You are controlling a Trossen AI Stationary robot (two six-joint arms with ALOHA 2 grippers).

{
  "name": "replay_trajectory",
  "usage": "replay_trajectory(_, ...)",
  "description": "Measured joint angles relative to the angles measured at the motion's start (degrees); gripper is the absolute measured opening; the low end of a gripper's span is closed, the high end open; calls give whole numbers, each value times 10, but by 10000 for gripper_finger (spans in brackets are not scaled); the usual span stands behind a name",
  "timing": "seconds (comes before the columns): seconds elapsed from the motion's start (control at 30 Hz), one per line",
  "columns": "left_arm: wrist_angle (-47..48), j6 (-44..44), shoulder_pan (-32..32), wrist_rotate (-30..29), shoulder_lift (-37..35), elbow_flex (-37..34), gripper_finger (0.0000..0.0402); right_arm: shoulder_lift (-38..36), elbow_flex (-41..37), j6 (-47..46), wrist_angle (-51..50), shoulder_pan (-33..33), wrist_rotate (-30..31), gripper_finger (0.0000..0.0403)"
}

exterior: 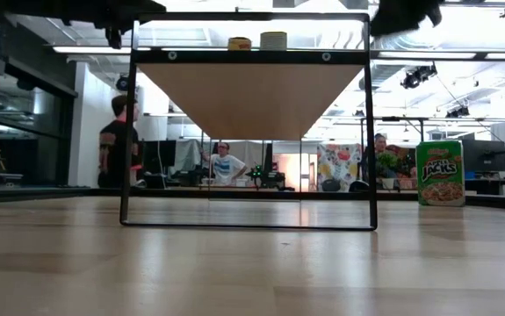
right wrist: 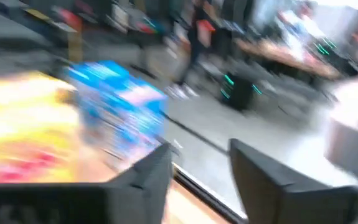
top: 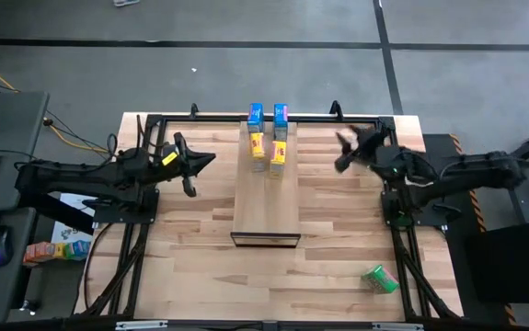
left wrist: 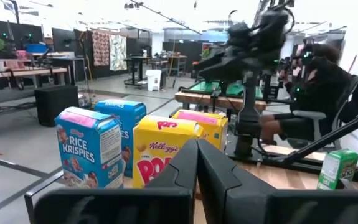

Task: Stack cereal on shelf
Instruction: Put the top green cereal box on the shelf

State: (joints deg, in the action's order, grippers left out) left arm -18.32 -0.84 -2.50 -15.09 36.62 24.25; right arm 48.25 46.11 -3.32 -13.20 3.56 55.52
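Meanwhile, four small blue and yellow cardboard cereal boxes (top: 268, 138) crowded the far edge of the pale wooden shelf (top: 266, 207). Right gripper (top: 345, 152) hovered open beside them; left gripper (top: 207, 160) waited closed.

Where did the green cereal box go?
In the high view the green cereal box stands upright on the striped tabletop, near the front right corner, far from the shelf and its blue and yellow boxes.

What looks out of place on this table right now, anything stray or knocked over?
One small green cereal box sits alone on the striped tabletop near the front right corner, skewed, far from the pale wooden shelf. The two blue boxes and two yellow boxes stand grouped at the shelf's far end.
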Motion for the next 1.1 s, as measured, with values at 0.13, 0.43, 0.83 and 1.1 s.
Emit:
replay_trajectory(0.13,4,0,0,0,3,0,0,-27,0,-105,-175,-120,-53,240)
replay_trajectory(0.43,4,0,0,0,7,0,0,-9,0,-158,-334,-369,-270,275)
replay_trajectory(0.83,6,0,0,0,22,0,0,90,0,-83,-372,-481,-339,275)
replay_trajectory(1.1,6,0,0,0,29,0,0,155,0,-59,-396,-508,-346,275)
